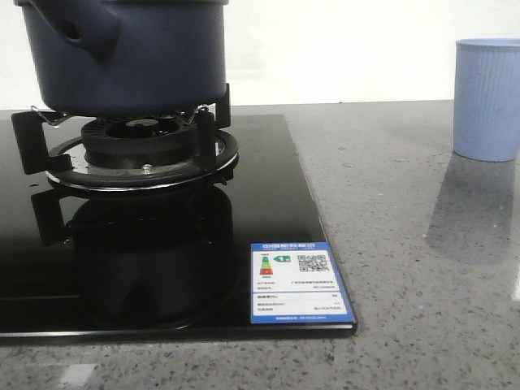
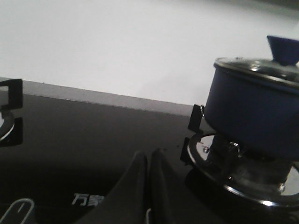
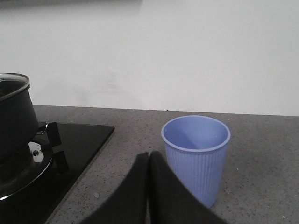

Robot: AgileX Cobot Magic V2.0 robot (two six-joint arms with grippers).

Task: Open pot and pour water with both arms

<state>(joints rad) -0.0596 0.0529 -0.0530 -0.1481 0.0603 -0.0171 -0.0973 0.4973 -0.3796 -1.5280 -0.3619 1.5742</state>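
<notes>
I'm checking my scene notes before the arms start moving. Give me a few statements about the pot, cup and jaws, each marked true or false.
1. The pot sits on the stove burner. True.
2. The pot's lid is off. False: a glass lid with a blue knob still covers it.
3. The cup lies tipped over. False: it stands upright on the grey counter, off the black cooktop.
4. The left gripper has its jaws together, holding nothing. True.
5. The right gripper grips the cup. False: its jaws are shut beside it, empty.
</notes>
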